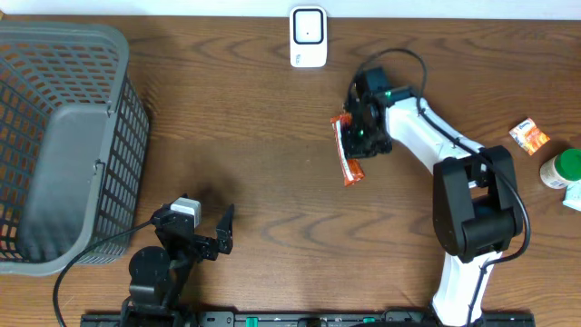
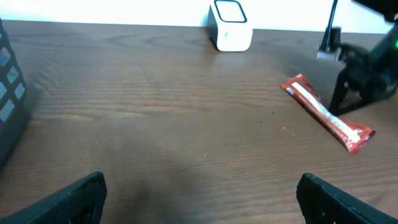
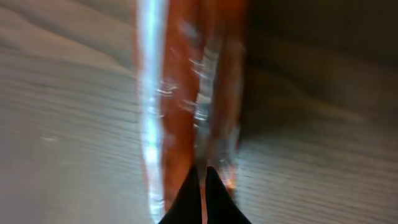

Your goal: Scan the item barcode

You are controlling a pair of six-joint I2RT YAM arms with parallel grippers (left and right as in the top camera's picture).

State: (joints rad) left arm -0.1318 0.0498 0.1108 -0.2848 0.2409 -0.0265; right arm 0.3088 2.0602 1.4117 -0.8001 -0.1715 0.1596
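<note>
The item is a long red-orange snack packet point(image 1: 350, 163) lying on the wooden table; it also shows in the left wrist view point(image 2: 326, 114). My right gripper point(image 1: 360, 134) sits at its upper right edge. In the right wrist view the packet point(image 3: 186, 93) fills the frame, blurred, and the gripper point(image 3: 203, 173) is shut with nothing pinched between its fingertips. No barcode can be made out. The white scanner point(image 1: 308, 36) stands at the table's far edge point(image 2: 231, 25). My left gripper point(image 1: 207, 227) rests near the front edge, open and holding nothing point(image 2: 200, 186).
A grey mesh basket point(image 1: 64, 136) fills the left side of the table, its corner visible point(image 2: 9, 87). At the far right lie a small orange packet point(image 1: 528, 136) and a green-lidded bottle point(image 1: 563, 168).
</note>
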